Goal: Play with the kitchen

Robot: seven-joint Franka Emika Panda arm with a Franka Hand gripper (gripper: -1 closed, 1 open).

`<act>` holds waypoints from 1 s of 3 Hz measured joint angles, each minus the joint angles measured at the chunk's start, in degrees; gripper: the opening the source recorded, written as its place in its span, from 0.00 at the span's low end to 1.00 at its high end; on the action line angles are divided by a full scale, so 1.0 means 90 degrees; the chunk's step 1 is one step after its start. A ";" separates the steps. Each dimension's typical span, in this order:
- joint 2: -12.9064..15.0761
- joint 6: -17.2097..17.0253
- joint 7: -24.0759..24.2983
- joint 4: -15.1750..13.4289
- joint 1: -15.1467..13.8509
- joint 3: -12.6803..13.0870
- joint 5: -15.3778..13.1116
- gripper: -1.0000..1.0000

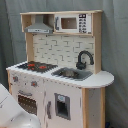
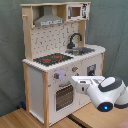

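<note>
While the arm (image 2: 102,92) hangs low in the lower right of the second exterior view, the kitchen (image 2: 60,55) fills the middle of both exterior views, upright on a wooden floor (image 2: 20,119) before a grey curtain (image 1: 114,45). I judge it is lining up on the front panel: the white wrist points toward the oven door (image 2: 63,96) and the knobs (image 2: 59,76) above it. To do this well, come in square to the door and slowly, so the light cabinet isn't shoved back. Whether the gripper is spread or closed, I cannot tell from here. Materials: smooth white panels edged in pale wood, a tile-patterned back wall, a black-and-red stovetop (image 1: 34,65), a curved black faucet (image 1: 84,58) over a grey sink (image 1: 72,74), and a grey hood (image 1: 40,26) at upper left.
</note>
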 joint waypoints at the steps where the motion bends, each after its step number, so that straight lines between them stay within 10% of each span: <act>1: -0.0003 0.0411 0.0413 -0.0354 -0.0001 0.0000 -0.0360 1.00; 3: 0.0001 0.1043 0.1301 -0.0958 -0.0003 -0.0011 -0.1111 1.00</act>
